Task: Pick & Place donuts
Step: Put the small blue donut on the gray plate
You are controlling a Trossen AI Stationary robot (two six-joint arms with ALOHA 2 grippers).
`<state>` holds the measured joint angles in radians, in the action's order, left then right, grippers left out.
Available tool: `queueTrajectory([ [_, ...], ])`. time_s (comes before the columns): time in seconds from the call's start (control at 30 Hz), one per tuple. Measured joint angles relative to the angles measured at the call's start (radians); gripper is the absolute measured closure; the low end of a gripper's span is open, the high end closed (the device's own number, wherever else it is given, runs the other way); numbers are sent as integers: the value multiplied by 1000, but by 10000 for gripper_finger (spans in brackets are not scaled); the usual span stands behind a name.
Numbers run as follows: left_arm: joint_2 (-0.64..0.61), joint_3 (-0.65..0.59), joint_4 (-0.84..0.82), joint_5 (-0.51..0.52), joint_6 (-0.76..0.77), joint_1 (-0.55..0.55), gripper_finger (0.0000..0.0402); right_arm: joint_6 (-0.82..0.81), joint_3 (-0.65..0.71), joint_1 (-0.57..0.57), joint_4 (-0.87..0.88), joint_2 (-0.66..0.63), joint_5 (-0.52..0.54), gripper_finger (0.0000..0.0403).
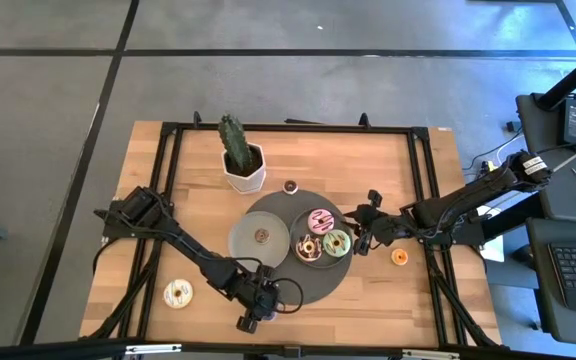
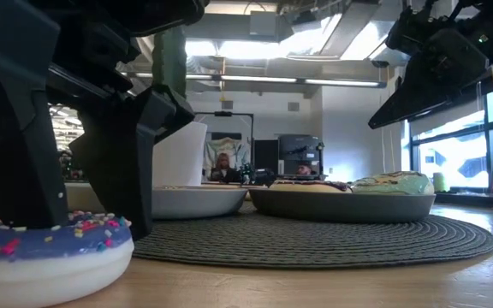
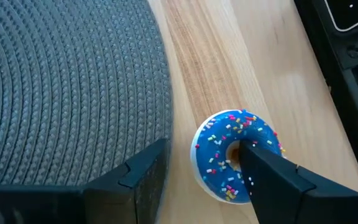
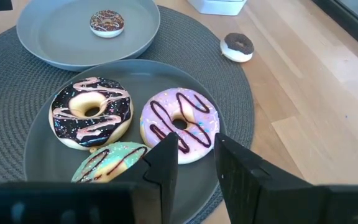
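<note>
The blue donut (image 3: 235, 152) lies flat, hole up, on the wooden table (image 3: 260, 68) just beside the woven mat (image 3: 61, 81). The left gripper (image 3: 197, 171) is partly open around it, one finger over the hole. Farther, the right gripper (image 4: 196, 158) hangs slightly open, empty, above a grey plate (image 4: 39, 162) holding three donuts; the other plate (image 4: 55, 34) holds one.

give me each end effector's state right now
Left end effector: open, straddling the blue donut on the table, not gripping.
Right end effector: open, empty, over the pink donut.
</note>
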<state>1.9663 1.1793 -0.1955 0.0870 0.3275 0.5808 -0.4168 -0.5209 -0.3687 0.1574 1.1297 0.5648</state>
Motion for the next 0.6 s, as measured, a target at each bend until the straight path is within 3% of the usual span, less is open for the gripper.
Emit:
queueTrajectory([
  [0.27, 0, 0, 1, -2, 0, -2, 219, 4, 0, 0, 3, 0, -1, 295],
  [0.6, -13, 0, -1, -15, 11, -9, 285, 5, 0, 0, 2, 0, -1, 295],
])
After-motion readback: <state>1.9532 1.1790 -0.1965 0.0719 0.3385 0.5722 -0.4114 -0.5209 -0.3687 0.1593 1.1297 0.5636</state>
